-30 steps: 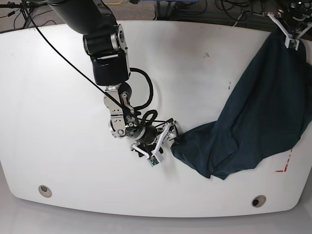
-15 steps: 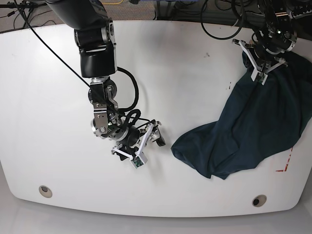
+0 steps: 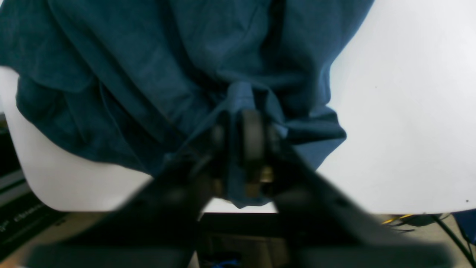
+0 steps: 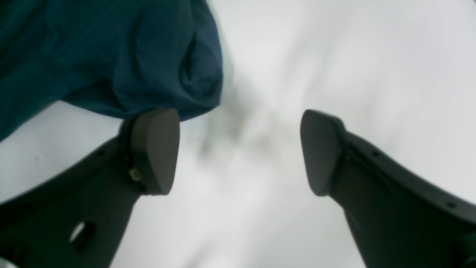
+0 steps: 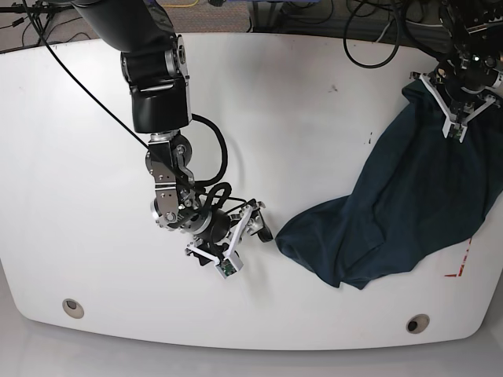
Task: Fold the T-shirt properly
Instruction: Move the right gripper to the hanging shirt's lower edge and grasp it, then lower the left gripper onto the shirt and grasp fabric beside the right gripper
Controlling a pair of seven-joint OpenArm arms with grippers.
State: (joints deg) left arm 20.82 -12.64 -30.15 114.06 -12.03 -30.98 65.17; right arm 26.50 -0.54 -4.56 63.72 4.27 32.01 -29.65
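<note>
My left gripper (image 5: 456, 106) pinches a fold of the plain dark teal soft cloth T-shirt (image 5: 409, 212) at the far right of the white table (image 5: 314, 126); the rest lies bunched towards the near right. My right gripper (image 5: 244, 236) is spread wide and empty, just left of the shirt's near corner. The cloth is light, limp and drapes. I'd judge the hem corner the best hold.

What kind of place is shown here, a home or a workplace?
Most likely a robotics lab or test bench, not a home. A bare white table carries two robot arms, loose cables lie behind its far edge, and the only household item is a dark T-shirt.
</note>
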